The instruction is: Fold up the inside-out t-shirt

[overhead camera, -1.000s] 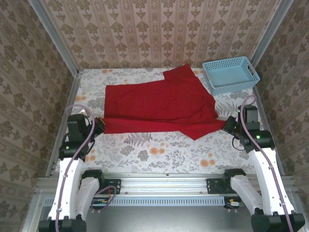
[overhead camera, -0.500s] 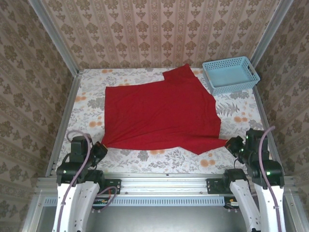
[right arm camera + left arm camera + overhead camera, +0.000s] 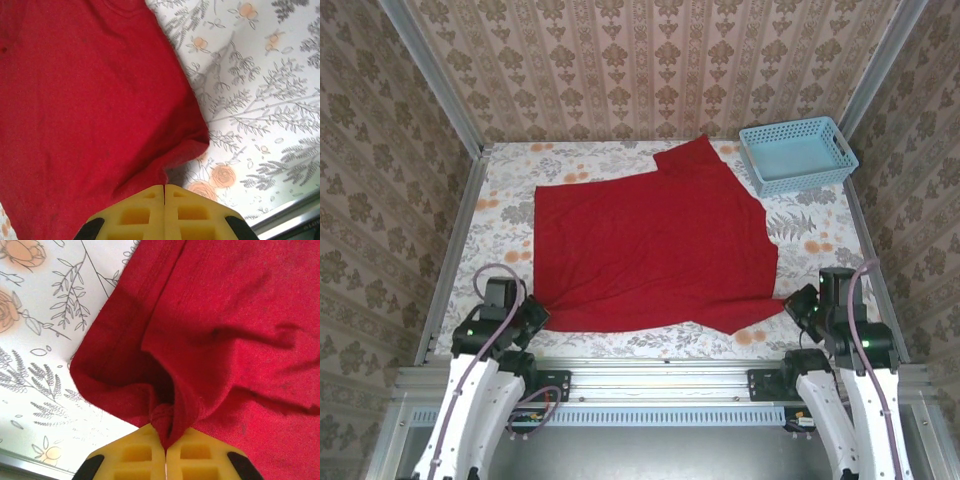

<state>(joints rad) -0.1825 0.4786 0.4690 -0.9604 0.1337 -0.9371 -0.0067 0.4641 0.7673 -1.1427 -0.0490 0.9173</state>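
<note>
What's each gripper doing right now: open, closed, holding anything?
Left gripper: closed, pinching a bunched near-left edge of the red t-shirt.
Right gripper: closed, pinching the near-right corner of the red t-shirt.

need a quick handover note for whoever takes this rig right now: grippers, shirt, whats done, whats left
Left gripper: shut on the shirt, near-left corner bunched between its fingers.
Right gripper: shut on the shirt's near-right corner.
Shirt: spread almost flat across the table, one sleeve pointing toward the far side beside the basket, some wrinkles at the near-left corner.
Done: shirt laid out, both near corners gripped.
Left: no fold made yet, so all the folding.
</note>
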